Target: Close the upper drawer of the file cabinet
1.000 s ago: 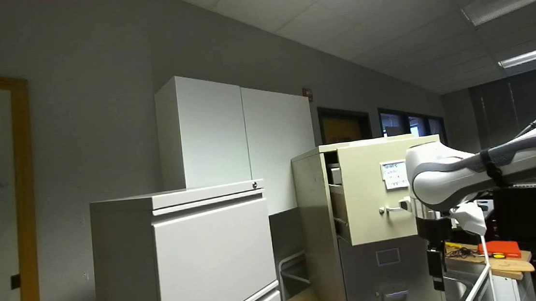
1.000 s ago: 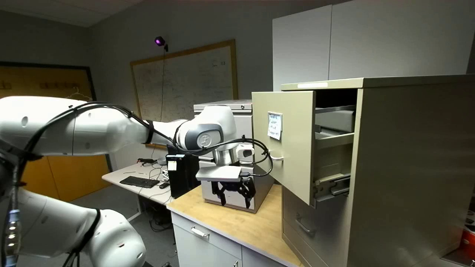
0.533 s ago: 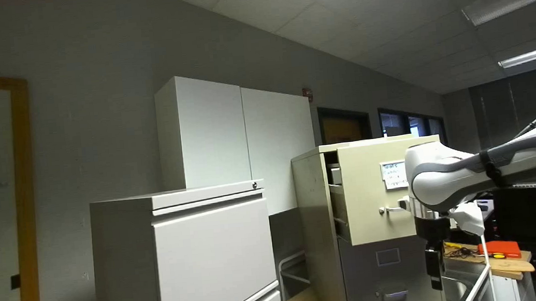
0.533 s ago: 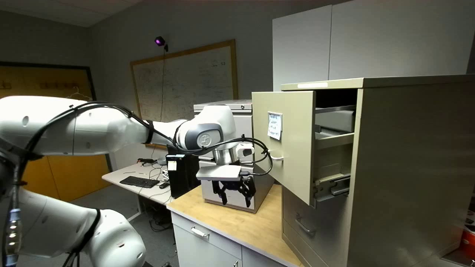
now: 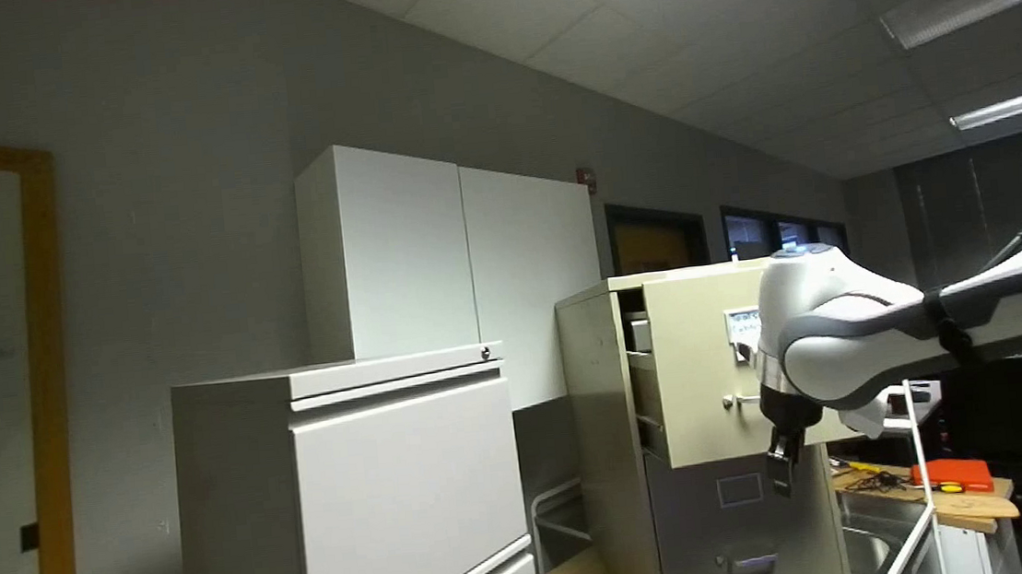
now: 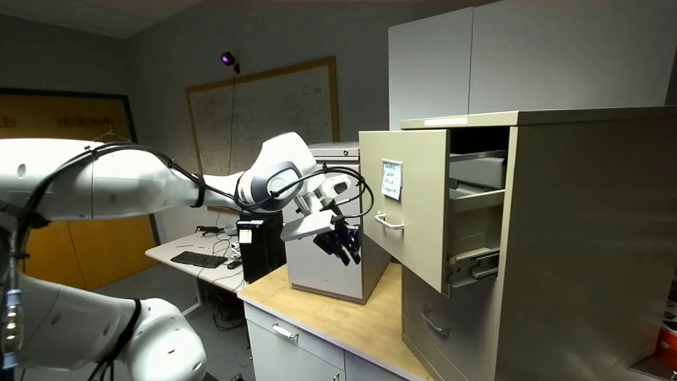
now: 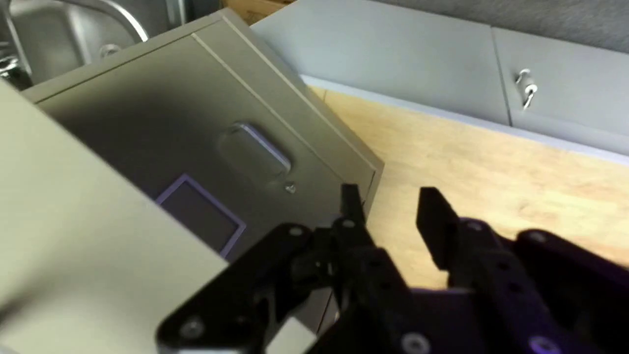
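- Gripper [image 7: 390, 199]: we see its two fingers [image 7: 435, 226] apart, the counter [image 6: 344, 323] showing through the gap between the tips; it tilts downward, in the air over that surface.
- Upper drawer [image 6: 418, 201]: pulled out of the file cabinet [image 6: 582, 238]; we place it just beside the gripper, on its right in an exterior view. Contact: we cannot tell.
- Paper note [image 6: 391, 180]: stuck to the upper drawer's front, higher than the gripper.
- Handle [image 6: 390, 226]: on the same front, below the note, also higher than the gripper.
- Lower drawer [image 7: 147, 123]: closed, beneath the upper one; we find it beyond the gripper's fingers in the wrist view.
- Grey cabinet [image 6: 322, 278]: standing on the counter, behind the gripper in an exterior view.
- White cupboard [image 5: 407, 259]: higher than the gripper in both exterior views.
- Keyboard [image 6: 198, 259]: on a desk [image 6: 161, 253], well apart from the gripper, on its left in an exterior view.
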Available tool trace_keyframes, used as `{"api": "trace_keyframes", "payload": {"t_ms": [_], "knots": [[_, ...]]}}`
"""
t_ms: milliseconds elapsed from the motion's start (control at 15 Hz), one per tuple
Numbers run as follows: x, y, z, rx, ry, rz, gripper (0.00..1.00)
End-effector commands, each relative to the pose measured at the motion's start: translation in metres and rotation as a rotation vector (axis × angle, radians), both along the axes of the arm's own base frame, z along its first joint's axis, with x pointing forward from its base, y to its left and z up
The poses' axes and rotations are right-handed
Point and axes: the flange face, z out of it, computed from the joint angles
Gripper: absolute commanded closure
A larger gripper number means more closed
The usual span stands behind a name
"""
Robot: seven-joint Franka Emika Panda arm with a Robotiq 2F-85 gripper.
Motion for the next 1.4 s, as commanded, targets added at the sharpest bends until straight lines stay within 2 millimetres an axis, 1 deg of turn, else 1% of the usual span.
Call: {"api": "trace_keyframes", "payload": {"t_ms": [0,67,333,467,600,733,933,1133,1333], "knots": [[-0.010,0.026,0.025,-0.137,-0.142,-0.015,0.94],[-0.011,0.034,0.031,-0.173,-0.183,-0.015,1.00],[-0.016,0.066,0.057,-0.292,-0.364,0.006,1.00],[-0.020,0.075,0.070,-0.342,-0.460,0.010,1.00],[-0.024,0.074,0.083,-0.380,-0.561,-0.003,1.00],[-0.027,0.065,0.095,-0.410,-0.659,-0.039,1.00],[-0.025,0.038,0.106,-0.420,-0.753,-0.104,1.00],[-0.015,0.014,0.104,-0.393,-0.771,-0.144,1.00],[0.006,-0.002,0.097,-0.333,-0.774,-0.180,1.00]]}}
